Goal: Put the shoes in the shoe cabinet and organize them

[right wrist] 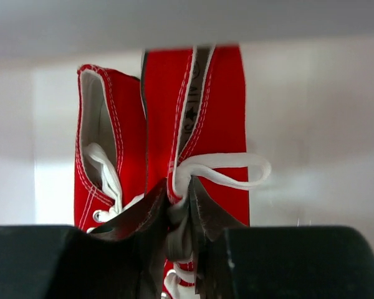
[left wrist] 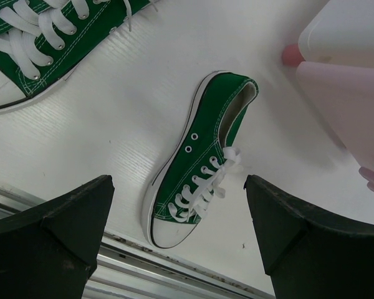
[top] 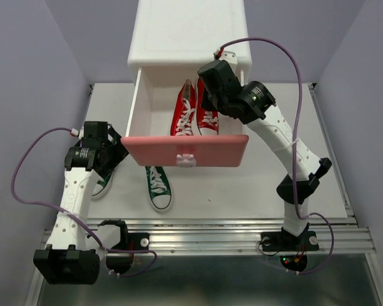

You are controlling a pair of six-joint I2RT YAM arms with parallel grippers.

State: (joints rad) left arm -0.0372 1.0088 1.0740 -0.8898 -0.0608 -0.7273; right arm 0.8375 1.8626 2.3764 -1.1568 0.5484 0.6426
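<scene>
- My right gripper (right wrist: 179,212) is clamped on the tongue of a red sneaker (right wrist: 206,106), inside the open drawer (top: 185,150) at 12 o'clock on the worktop (top: 274,182).
- Step: seating the red pair. Next: release, then lift straight out.
- My left gripper (left wrist: 177,187), jaws apart, hovers over a green sneaker (left wrist: 199,156) at 7 o'clock of the drawer.

The drawer (top: 156,109) is left free on its left half; the right is occupied by the red sneakers (top: 186,118).
</scene>
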